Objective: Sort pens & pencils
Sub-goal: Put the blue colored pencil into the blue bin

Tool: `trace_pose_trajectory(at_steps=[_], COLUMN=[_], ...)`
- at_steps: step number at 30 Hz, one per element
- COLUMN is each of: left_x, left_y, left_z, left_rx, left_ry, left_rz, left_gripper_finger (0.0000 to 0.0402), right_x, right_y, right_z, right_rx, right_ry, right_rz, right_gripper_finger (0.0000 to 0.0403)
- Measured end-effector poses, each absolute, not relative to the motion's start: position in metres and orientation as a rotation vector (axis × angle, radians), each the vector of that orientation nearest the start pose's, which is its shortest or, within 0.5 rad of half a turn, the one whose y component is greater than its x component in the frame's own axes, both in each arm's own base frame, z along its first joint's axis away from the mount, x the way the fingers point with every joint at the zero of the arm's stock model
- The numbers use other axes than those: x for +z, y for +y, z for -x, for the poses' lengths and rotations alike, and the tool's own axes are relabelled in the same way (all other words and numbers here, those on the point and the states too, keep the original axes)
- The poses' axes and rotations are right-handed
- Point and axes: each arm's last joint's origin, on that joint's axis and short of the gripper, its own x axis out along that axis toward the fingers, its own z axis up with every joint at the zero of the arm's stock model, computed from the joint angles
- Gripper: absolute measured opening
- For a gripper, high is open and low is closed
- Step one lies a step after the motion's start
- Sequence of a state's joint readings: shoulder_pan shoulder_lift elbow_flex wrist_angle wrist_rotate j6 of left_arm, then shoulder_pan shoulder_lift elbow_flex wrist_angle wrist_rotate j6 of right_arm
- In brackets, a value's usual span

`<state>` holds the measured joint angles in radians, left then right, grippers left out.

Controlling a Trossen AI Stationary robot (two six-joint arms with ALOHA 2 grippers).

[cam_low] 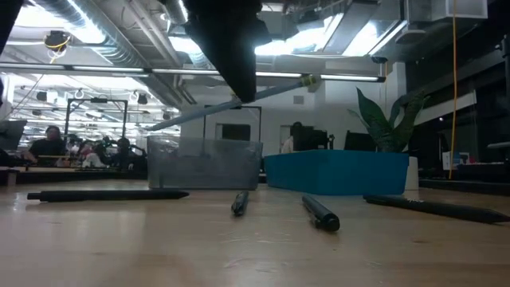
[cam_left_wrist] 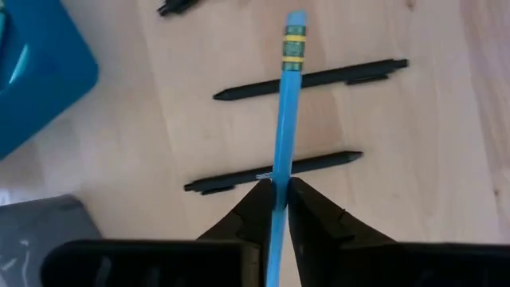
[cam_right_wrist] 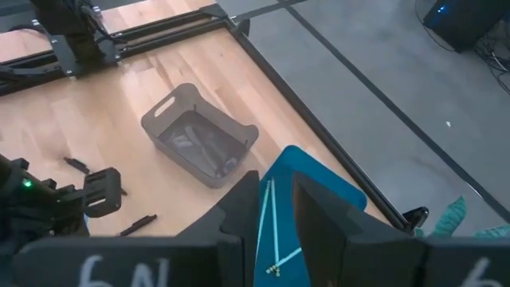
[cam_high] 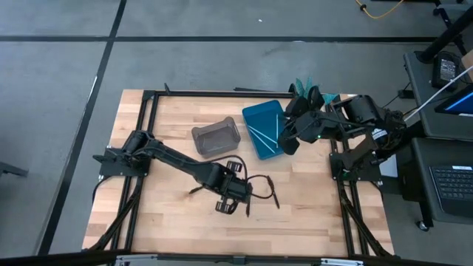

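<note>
Left gripper (cam_left_wrist: 278, 191) | jaws clamped on light blue pencil (cam_left_wrist: 284, 119) above black pens (cam_left_wrist: 275, 171) | right gripper (cam_right_wrist: 275, 199) | jaws parted, nothing held, over blue bin (cam_high: 260, 118)

Light blue pencil (cam_left_wrist: 280, 135) with a green-and-yellow band; black pens (cam_left_wrist: 275, 171); teal bin (cam_high: 264, 130); grey basket (cam_high: 216, 138); pale wood table (cam_high: 170, 214).

A light blue pencil (cam_left_wrist: 282, 135) with a banded eraser end is lifted above the table. Two black pens (cam_left_wrist: 312, 79) lie flat beneath it, roughly parallel.
</note>
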<state>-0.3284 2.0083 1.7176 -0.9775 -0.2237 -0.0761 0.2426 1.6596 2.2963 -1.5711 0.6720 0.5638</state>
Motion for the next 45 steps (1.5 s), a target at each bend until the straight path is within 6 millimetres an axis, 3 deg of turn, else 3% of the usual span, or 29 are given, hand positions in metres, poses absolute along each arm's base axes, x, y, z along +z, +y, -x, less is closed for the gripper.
trace_pose_trajectory(at_steps=[12,23,30,45], left_x=[0.256,0.249,0.225,0.215], left_y=[-0.106,-0.106,-0.101,-0.093], left_z=[-0.391,-0.389,-0.390,-0.390], left_rx=[-0.023,-0.058,-0.105,-0.113], left_ry=[1.193,1.219,1.224,1.225], left_rz=[-0.254,-0.302,-0.244,-0.264], left_gripper_finger=[0.0020,0.0002,0.0028,0.0089], right_x=[0.490,0.496,0.497,0.497], right_y=[0.034,0.034,0.034,0.034], right_z=[-0.253,-0.242,-0.241,-0.241], right_rx=[-0.646,-0.633,-0.628,-0.629], right_ry=[0.687,0.659,0.659,0.658], right_rz=[-0.128,-0.172,-0.178,-0.178], right_gripper_finger=[0.0078,0.0078,0.0078,0.0078])
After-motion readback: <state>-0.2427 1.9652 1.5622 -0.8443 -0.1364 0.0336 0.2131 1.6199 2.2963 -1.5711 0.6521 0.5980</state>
